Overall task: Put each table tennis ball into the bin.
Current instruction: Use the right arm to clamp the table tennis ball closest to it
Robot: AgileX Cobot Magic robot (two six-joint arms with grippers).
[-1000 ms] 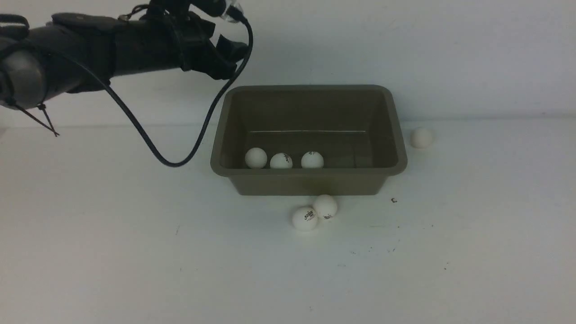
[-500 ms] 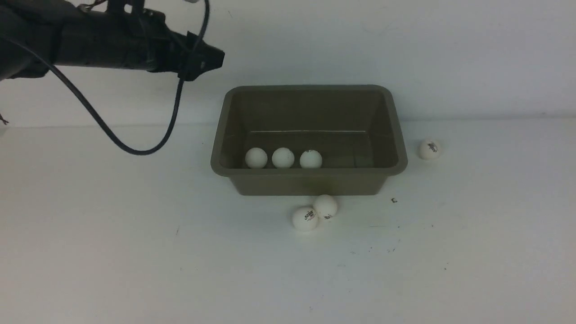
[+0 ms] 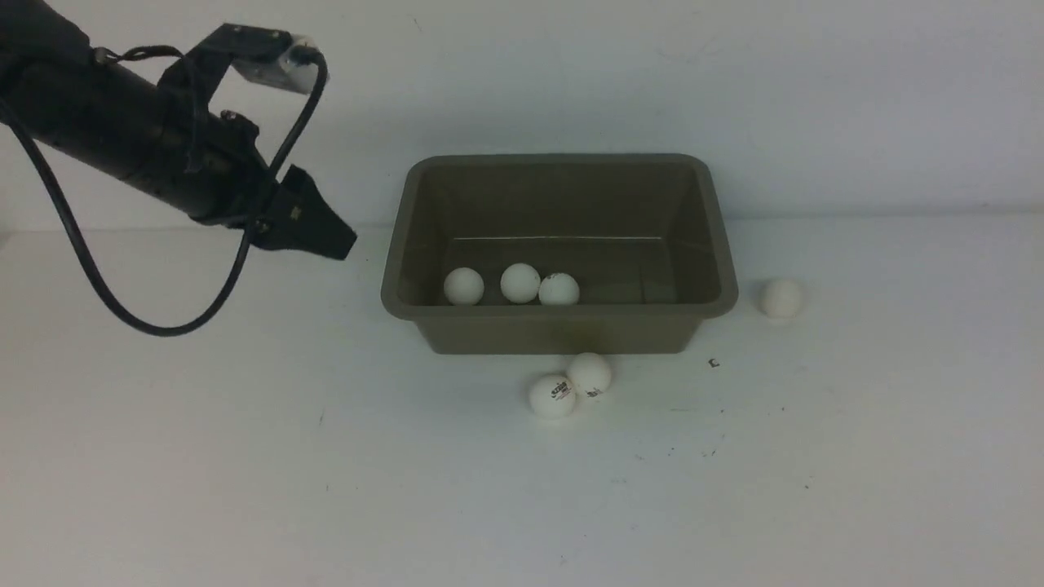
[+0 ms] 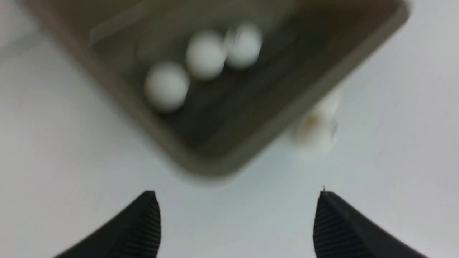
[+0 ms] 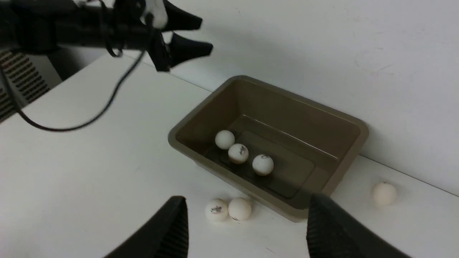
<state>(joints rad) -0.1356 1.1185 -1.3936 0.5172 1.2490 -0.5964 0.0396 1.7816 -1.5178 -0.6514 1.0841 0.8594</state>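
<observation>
The taupe bin (image 3: pixel 559 311) stands mid-table with three table tennis balls (image 3: pixel 463 286) (image 3: pixel 520 282) (image 3: pixel 559 289) along its near wall. Two more balls (image 3: pixel 552 396) (image 3: pixel 589 373) touch each other just in front of it, and another ball (image 3: pixel 781 298) lies to its right. My left gripper (image 3: pixel 338 238) hangs left of the bin, tilted down; in its wrist view the gripper (image 4: pixel 236 195) is open and empty, facing the bin's corner (image 4: pixel 200 168). My right gripper (image 5: pixel 248 197) is open and empty, high up to the right of the two front balls (image 5: pixel 216 209), and is outside the front view.
A black cable (image 3: pixel 163 326) loops below the left arm. A white wall runs close behind the bin. A small dark speck (image 3: pixel 714 363) lies on the table right of the front balls. A vent grille (image 5: pixel 18 82) shows past the table's far left edge.
My left arm has swung away from the bin's back left corner, leftward and down. The ball right of the bin has rolled nearer. The balls inside shifted slightly.
</observation>
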